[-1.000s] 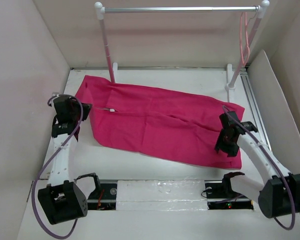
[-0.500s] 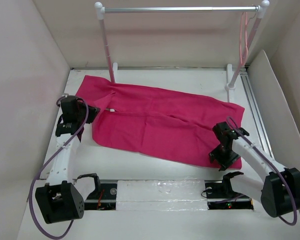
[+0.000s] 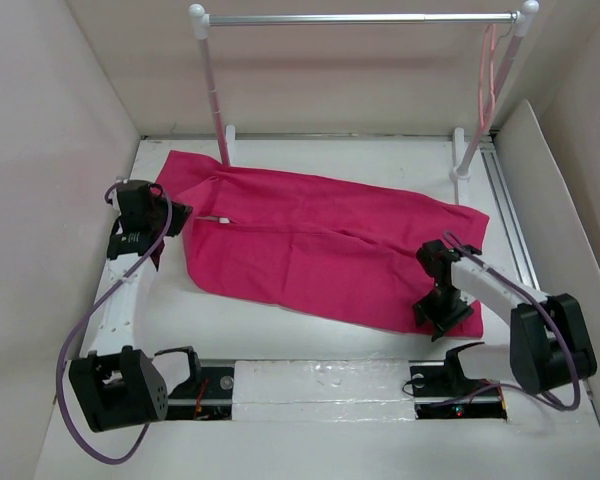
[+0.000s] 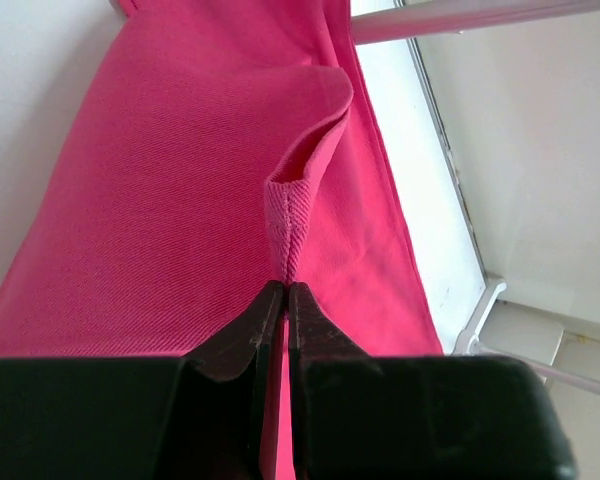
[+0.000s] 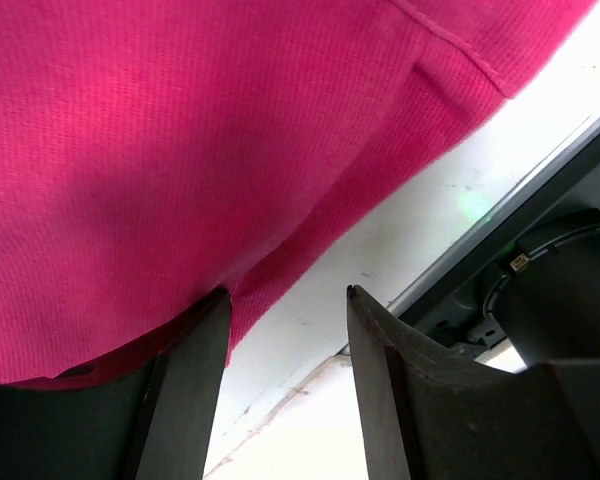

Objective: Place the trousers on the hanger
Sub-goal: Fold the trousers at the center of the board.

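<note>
Nearest, at about 4 o'clock on the worktop (image 3: pixel 280 335), the right end effector (image 3: pixel 442 310) rests at the near hem of the trousers (image 3: pixel 320 240), its jaws spread with bare worktop showing between them. At 9 o'clock the left end effector (image 4: pixel 283 290) is clamped tight on a raised fold of the trousers, which lie spread across the middle. Far off at 1 o'clock, the hanger (image 3: pixel 488 80) hangs from the rack (image 3: pixel 360 18).

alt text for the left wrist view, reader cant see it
The left gripper is shut on a stitched edge of the pink trousers, which stands up in a small fold. Pink cloth fills most of the view, with white table and a rack post at the right.
</note>
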`<state>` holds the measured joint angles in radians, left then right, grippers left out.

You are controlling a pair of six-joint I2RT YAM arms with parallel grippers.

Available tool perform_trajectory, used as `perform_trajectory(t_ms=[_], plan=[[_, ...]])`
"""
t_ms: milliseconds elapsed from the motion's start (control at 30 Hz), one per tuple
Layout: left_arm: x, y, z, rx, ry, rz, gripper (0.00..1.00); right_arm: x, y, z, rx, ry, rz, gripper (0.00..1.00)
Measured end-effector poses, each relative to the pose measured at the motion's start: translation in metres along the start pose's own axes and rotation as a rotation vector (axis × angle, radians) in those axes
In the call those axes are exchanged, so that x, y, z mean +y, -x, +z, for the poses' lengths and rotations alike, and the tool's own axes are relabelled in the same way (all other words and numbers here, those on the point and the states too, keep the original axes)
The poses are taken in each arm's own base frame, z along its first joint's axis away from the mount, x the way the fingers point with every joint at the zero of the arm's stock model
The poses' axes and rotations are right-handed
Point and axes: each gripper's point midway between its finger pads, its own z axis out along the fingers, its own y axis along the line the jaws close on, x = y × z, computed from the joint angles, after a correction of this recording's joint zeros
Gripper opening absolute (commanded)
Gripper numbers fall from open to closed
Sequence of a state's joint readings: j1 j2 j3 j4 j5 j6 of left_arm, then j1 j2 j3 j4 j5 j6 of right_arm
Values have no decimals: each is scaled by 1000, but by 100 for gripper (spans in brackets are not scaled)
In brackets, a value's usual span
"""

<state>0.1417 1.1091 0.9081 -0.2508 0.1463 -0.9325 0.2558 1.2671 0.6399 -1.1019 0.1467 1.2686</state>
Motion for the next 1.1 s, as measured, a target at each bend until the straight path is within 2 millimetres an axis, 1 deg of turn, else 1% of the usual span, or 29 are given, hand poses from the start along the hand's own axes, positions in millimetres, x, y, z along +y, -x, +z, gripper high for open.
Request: perform_trajectory(t_ms=[133, 233, 300, 333, 367, 400, 433, 467, 533, 633, 667, 700, 733, 800, 833, 933, 967, 1000, 1033, 1100], plan=[[3, 4, 1, -10, 8, -9, 0, 10, 4, -1, 4, -30, -29, 46], [4, 6, 4, -9, 16, -14, 0, 18, 5, -2, -16, -38, -42, 44], [5, 6, 7, -4, 23, -16, 0, 23, 4, -3, -40, -44, -53, 41], [6, 6, 9, -2, 27, -16, 0, 26, 3, -4, -47, -45, -55, 32], [6, 6, 9, -1, 26, -16, 0, 30, 3, -5, -54, -46, -56, 32], [6, 6, 9, -2, 26, -16, 0, 34, 1, -6, -65, -47, -55, 27], [6, 6, 9, -3, 24, -16, 0, 37, -1, -6, -76, -47, -59, 19], [5, 7, 9, -6, 21, -15, 0, 41, -4, -7, -87, -46, -61, 16], [4, 8, 9, -9, 19, -15, 0, 46, -10, -8, -109, -40, -65, 12], [5, 8, 9, -11, 21, -14, 0, 53, -19, -10, -154, -26, -56, 11], [5, 8, 9, -13, 22, -14, 0, 54, -21, -10, -166, -21, -56, 14], [5, 8, 9, -14, 23, -14, 0, 55, -25, -10, -179, -12, -55, 14], [5, 8, 9, -14, 21, -14, 0, 57, -29, -10, -189, -1, -56, 22], [7, 7, 11, -13, 23, -13, 0, 60, -33, -11, -210, 28, -51, 34], [9, 6, 11, -11, 27, -11, 0, 60, -34, -13, -218, 43, -48, 48], [12, 4, 12, -6, 37, -9, 0, 65, -36, -22, -255, 115, -44, 66], [12, 5, 12, -7, 35, -9, 0, 67, -36, -27, -268, 144, -42, 66], [12, 5, 12, -7, 35, -9, 0, 68, -35, -33, -279, 182, -40, 70], [12, 4, 13, -5, 34, -9, 0, 70, -34, -40, -284, 224, -30, 71], [12, 4, 14, 0, 33, -12, 0, 71, -32, -51, -278, 302, -2, 72]])
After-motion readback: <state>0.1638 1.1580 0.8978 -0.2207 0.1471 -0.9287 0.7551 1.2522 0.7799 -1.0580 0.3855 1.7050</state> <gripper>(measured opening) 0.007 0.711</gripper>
